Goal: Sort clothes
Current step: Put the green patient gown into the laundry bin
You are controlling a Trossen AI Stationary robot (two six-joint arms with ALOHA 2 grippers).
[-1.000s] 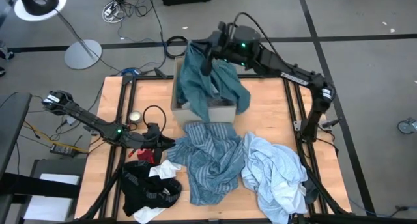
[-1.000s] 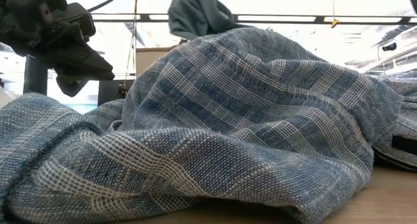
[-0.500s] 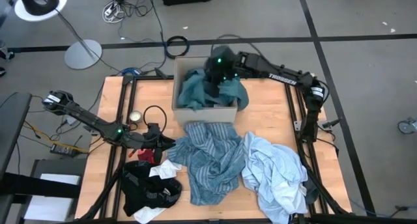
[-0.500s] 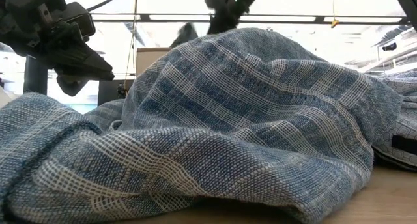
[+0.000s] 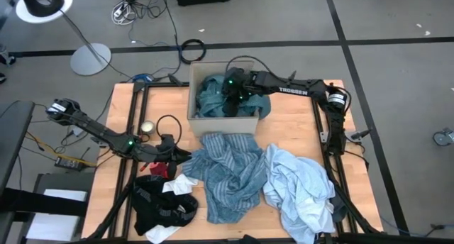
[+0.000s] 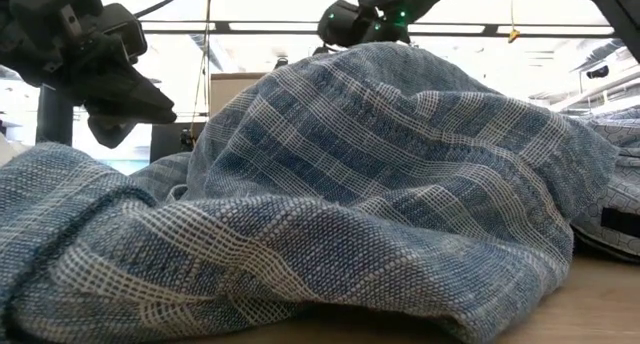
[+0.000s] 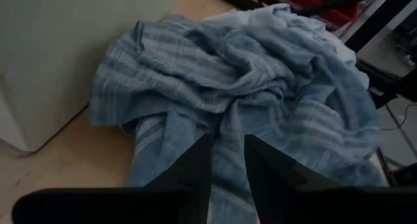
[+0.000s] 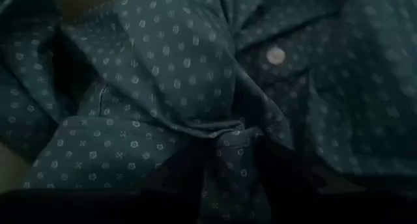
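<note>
The right gripper (image 5: 230,95) is lowered into the cardboard box (image 5: 221,123), pressed against the teal top (image 5: 210,96); whether its fingers grip cannot be told. The left gripper (image 5: 174,154) is held slightly parted, empty, beside the blue striped shirt (image 5: 228,174).

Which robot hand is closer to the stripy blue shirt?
The left. The left gripper sits just beside the blue striped shirt, at its edge. The right gripper is farther off, down in the cardboard box on the teal top.
</note>
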